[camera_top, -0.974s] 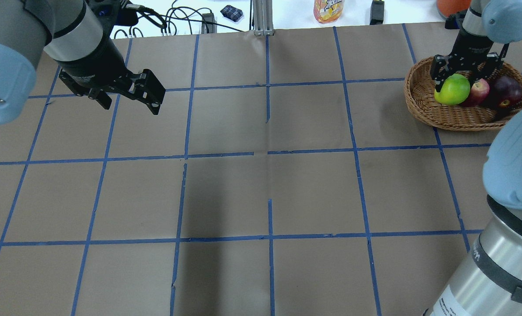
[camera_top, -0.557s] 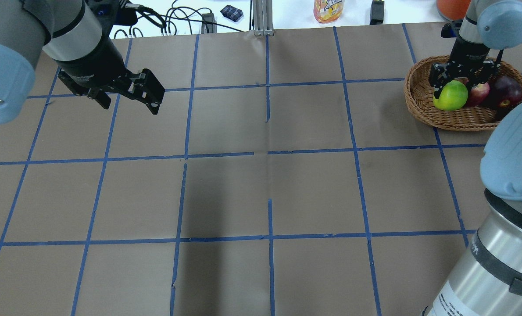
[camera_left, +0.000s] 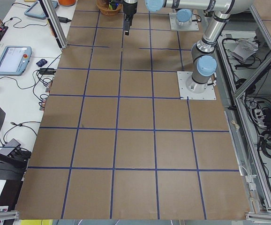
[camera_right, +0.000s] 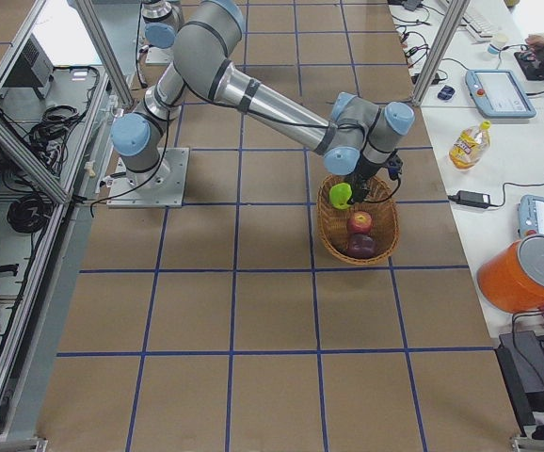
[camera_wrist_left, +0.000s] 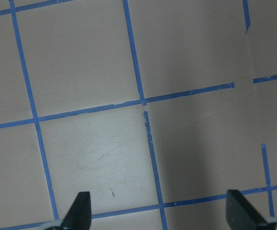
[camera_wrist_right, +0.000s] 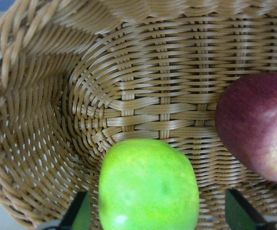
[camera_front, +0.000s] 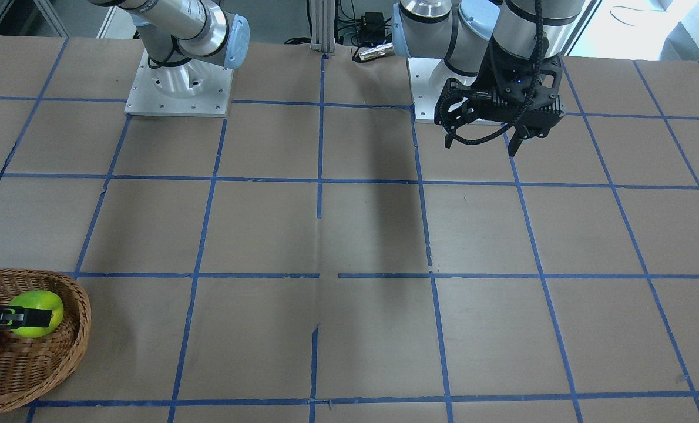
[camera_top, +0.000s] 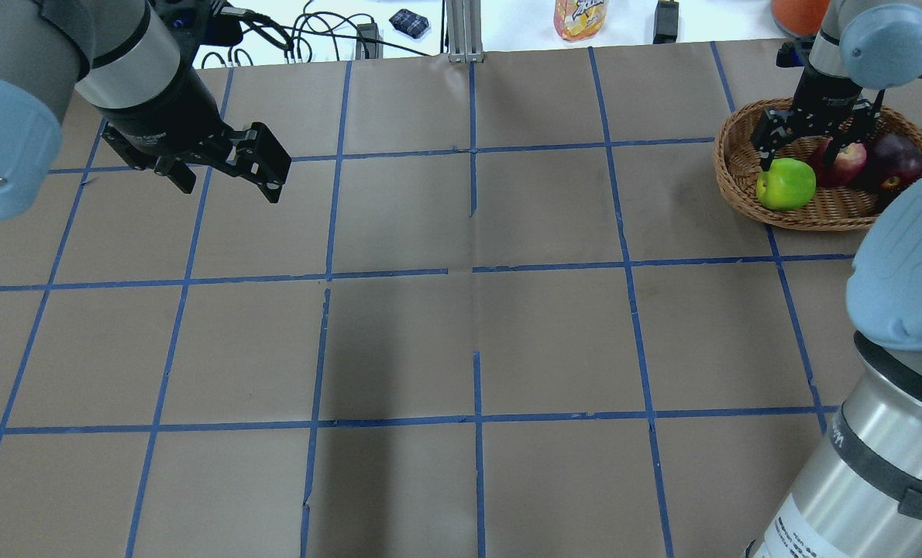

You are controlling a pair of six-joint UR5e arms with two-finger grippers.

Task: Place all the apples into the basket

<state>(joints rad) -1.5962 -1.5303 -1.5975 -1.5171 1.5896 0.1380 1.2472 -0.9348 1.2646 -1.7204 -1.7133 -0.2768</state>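
The brown wicker basket (camera_top: 734,186) stands at the table's far right. All three apples lie in it: the lime green apple (camera_top: 786,184) at its near left side, the red apple (camera_top: 845,161) in the middle, the maroon apple (camera_top: 895,163) at the right. My right gripper (camera_top: 804,151) hovers just above the green apple, open, its jaws wider than the apple. In the right wrist view the green apple (camera_wrist_right: 148,184) sits low between the fingertips (camera_wrist_right: 81,213), beside the red apple (camera_wrist_right: 258,129). My left gripper (camera_top: 228,180) is open and empty above the far left of the table.
Blue tape lines divide the brown table (camera_top: 469,310) into squares. Behind its far edge are a juice bottle (camera_top: 581,17), cables (camera_top: 298,35) and an orange container (camera_top: 798,9). My right arm's elbow (camera_top: 903,271) hangs over the near right.
My right gripper lowered the green apple into the basket and opened. The apple now rests on the basket's near left side. My left arm has not moved.
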